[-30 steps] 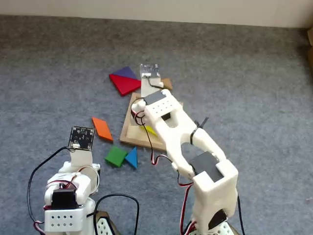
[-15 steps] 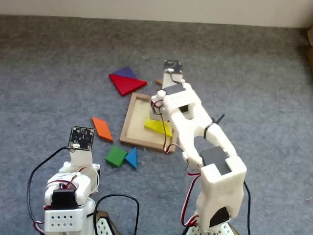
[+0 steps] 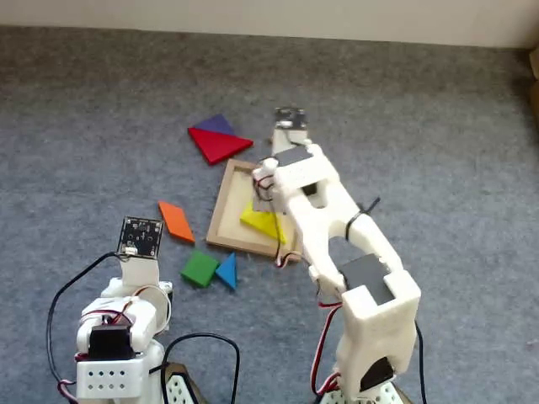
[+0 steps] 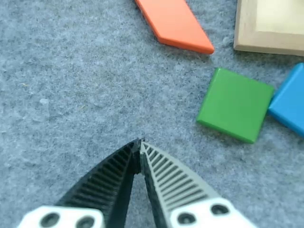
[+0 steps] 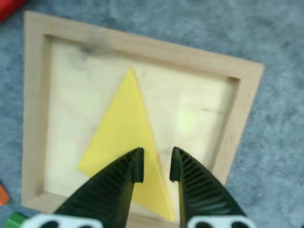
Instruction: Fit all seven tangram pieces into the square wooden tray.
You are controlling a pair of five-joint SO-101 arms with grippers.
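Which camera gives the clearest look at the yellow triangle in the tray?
The right wrist view: the yellow triangle lies flat inside the wooden tray, nearly whole, one side partly behind the right hand. In the high view the right arm covers part of it. The left wrist view catches a corner of the tray.

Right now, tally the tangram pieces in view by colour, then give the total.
red piece: 1
purple piece: 1
orange piece: 1
green piece: 1
blue piece: 1
yellow piece: 1
Total in view: 6
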